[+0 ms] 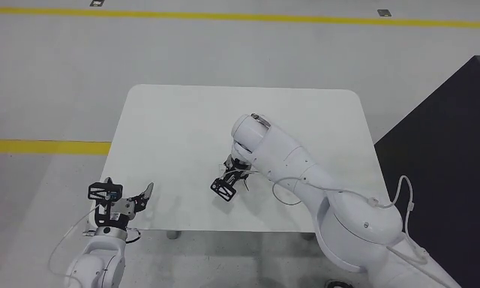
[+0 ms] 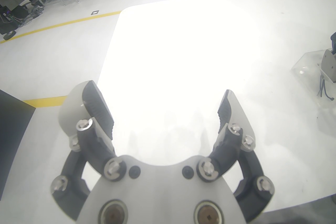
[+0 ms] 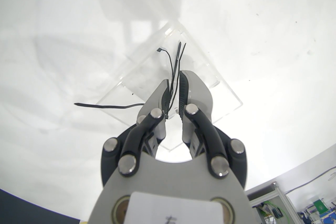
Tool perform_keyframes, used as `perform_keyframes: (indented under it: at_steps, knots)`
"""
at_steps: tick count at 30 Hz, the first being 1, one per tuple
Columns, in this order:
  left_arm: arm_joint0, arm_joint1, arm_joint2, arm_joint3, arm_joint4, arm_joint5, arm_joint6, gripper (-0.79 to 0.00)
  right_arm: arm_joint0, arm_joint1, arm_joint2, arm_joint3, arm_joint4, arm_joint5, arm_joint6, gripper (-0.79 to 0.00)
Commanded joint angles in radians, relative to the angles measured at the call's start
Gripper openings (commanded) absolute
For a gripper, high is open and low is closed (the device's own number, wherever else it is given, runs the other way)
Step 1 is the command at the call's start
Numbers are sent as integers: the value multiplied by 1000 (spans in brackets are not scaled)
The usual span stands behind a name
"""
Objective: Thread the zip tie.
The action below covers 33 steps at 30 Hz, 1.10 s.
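My right gripper (image 3: 175, 78) is shut on thin black zip tie strands (image 3: 175, 62), whose ends stick out past the fingertips. It hangs just over a clear plastic tray (image 3: 212, 83) near the table's front middle (image 1: 234, 172). Another black strand sticks out sideways from the gripper, above the tray's edge and the table. My left gripper (image 2: 158, 88) is open with nothing between its fingers, over the table's front left corner (image 1: 139, 196). From there the right gripper (image 2: 329, 64) shows with black strands (image 2: 324, 89) dangling over the tray (image 2: 305, 64).
The white table (image 1: 187, 123) has rounded corners, and its front edge runs close to both grippers. A dark panel (image 1: 442, 130) stands beyond the table's right side. Grey floor with yellow lines (image 1: 225, 16) surrounds the table.
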Motion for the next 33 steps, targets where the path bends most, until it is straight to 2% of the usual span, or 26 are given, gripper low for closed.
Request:
perform_keyframes:
  at_steps: [1,2,3,8,10,13,21,28,33]
  knots:
    - [0,0,0,0,0,0,0,0,0,0,0,0,0,0,0,-674]
    - [0,0,0,0,0,0,0,0,0,0,0,0,0,0,0,-677]
    - [0,0,0,0,0,0,0,0,0,0,0,0,0,0,0,-785]
    - [0,0,0,0,0,0,0,0,0,0,0,0,0,0,0,-785]
    - [0,0,0,0,0,0,0,0,-7,-6,0,-61,0,0,0,-785]
    - [0,0,0,0,0,0,0,0,0,-3,0,-78,0,0,0,-785]
    - [0,0,0,0,0,0,0,0,7,1,0,-77,-7,0,0,-785]
    - [0,0,0,0,0,0,0,0,-7,10,16,-105,39,0,67,-785]
    - [0,0,0,0,0,0,0,0,-12,18,0,-116,51,0,54,-785]
